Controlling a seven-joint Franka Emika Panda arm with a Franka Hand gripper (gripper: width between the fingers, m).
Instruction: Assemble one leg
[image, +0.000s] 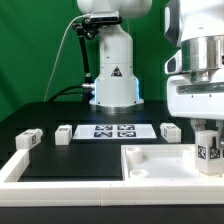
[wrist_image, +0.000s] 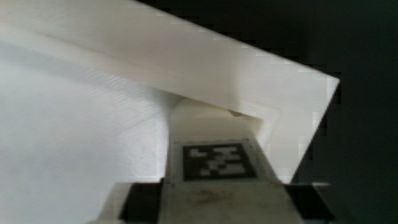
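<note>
My gripper (image: 207, 138) is shut on a leg (image: 207, 152), a chunky white post with a black-and-white tag on its face. I hold it upright at the exterior view's right, over the right corner of the big flat white panel (image: 155, 160). In the wrist view the leg (wrist_image: 217, 165) sits between my dark fingers (wrist_image: 157, 200), pointing down at a corner of the panel (wrist_image: 107, 110). Whether the leg's lower end touches the panel is hidden. Three more legs lie on the black table: one at the left (image: 27, 140), one beside it (image: 64, 133), one at the right (image: 170, 130).
The marker board (image: 113, 130) lies flat in front of the arm's base (image: 113, 85). Long white border rails (image: 40, 185) run along the front and left of the panel. A green backdrop stands behind.
</note>
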